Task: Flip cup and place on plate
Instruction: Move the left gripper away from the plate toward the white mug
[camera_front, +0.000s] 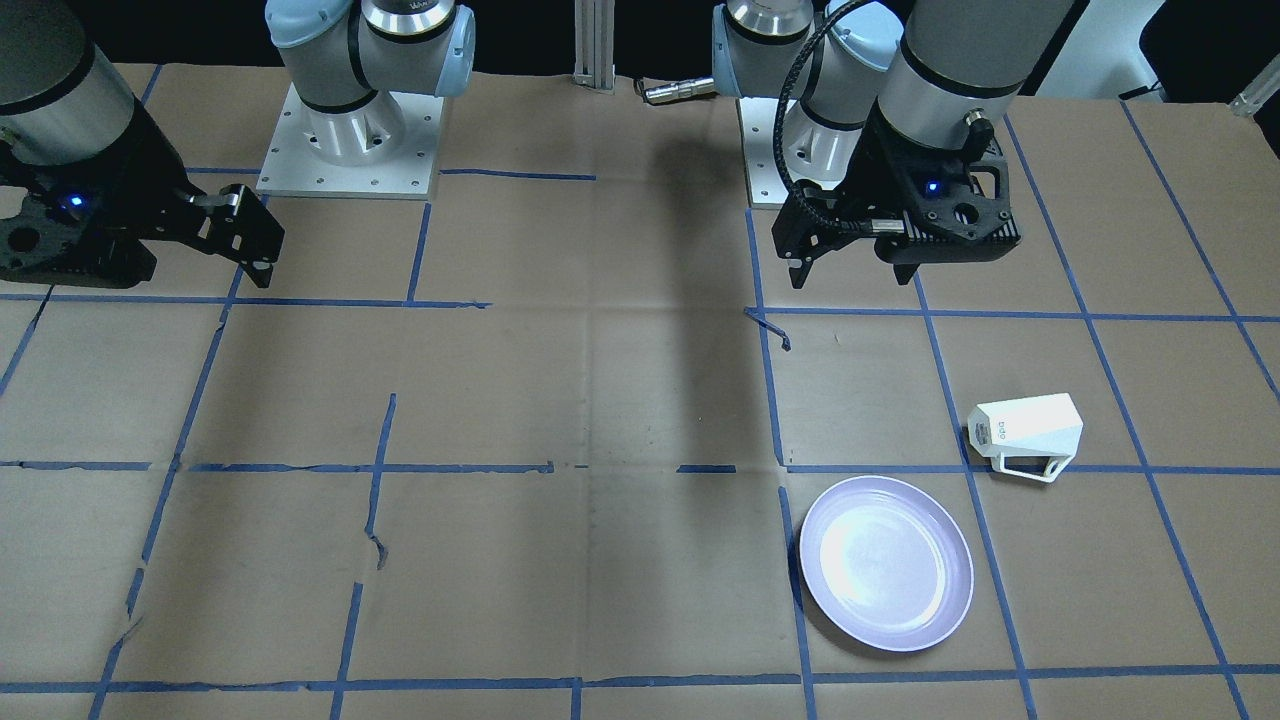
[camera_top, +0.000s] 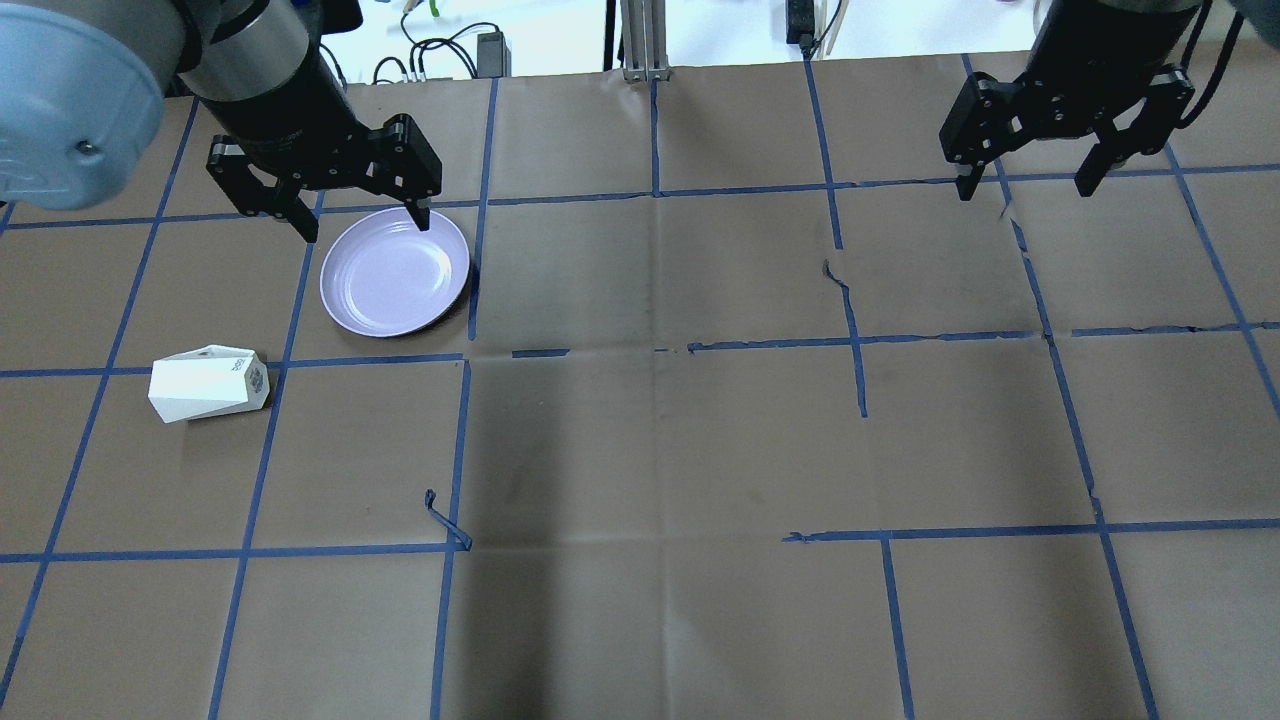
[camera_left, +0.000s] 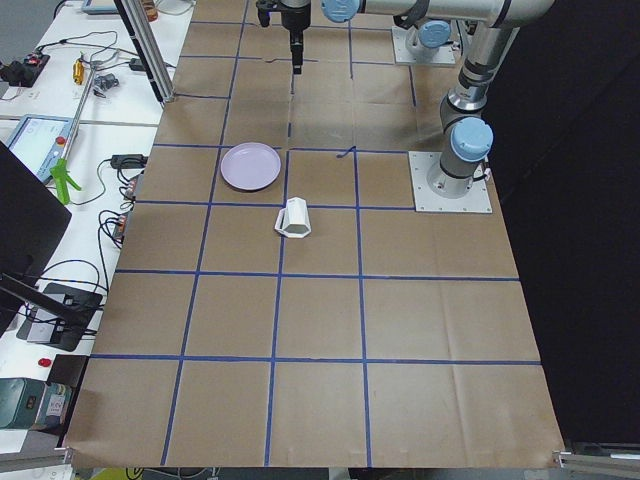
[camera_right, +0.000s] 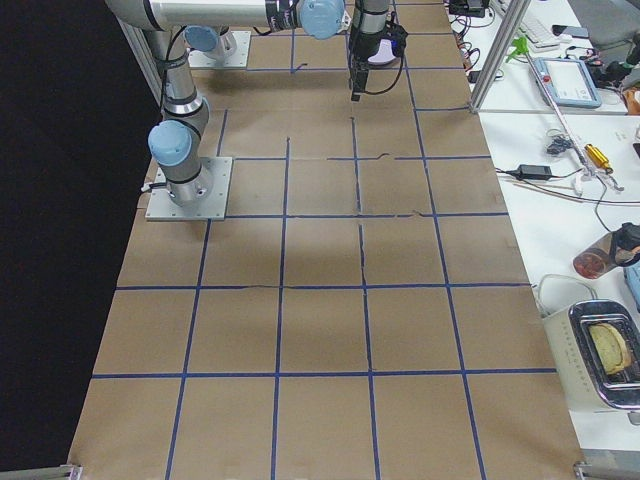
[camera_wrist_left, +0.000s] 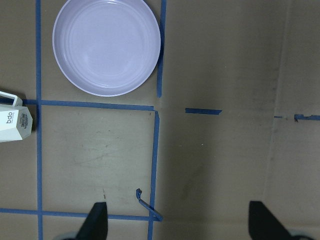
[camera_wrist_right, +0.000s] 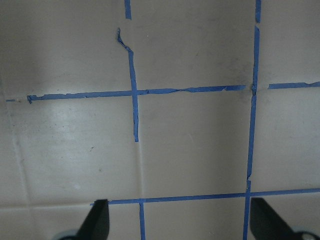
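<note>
Brown paper covers the table (camera_top: 640, 450), gridded with blue tape (camera_top: 850, 340). The left gripper (camera_top: 365, 228) and right gripper (camera_top: 1023, 190) hang spread wide, empty. On the robot's left sits a glossy round plate (camera_top: 395, 272). Near it the white faceted cup (camera_top: 208, 384) lies sideways, crosswise, mouth pointing leftward.

Cup (camera_front: 1025, 430): small, white, faceted, with an angular loop handle and dark print by the narrow base. Lies on its side across a line of the blue tape grid (camera_front: 300, 467).
Plate (camera_front: 886, 563): round, glossy, pale lavender, raised rim. Lies flat, face up, in the adjoining grid square.
</note>
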